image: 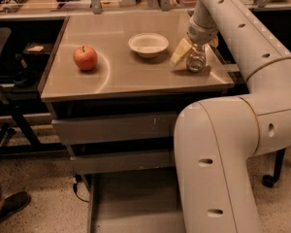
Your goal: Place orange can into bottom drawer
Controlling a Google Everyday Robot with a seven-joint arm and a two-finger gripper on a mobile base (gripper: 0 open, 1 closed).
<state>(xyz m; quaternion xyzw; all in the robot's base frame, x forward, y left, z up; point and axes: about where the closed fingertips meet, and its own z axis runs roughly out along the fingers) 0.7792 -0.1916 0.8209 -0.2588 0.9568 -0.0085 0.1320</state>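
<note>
The orange can (196,60), small and silvery, lies on its side on the tabletop near its right front corner. My gripper (196,52) comes down over it from above. Its pale yellow fingers (180,52) straddle the can, and the left one is splayed clear of the can's side. The bottom drawer (131,203) is pulled out below the two upper drawers. Its flat grey floor shows, and my arm's elbow (218,169) partly covers its right side.
A red apple (85,58) sits on the left of the tabletop (126,76). A white bowl (148,44) stands in the middle, left of the can. The two upper drawers (116,127) are closed. A black chair frame stands at the left, and a shoe (9,208) is on the floor.
</note>
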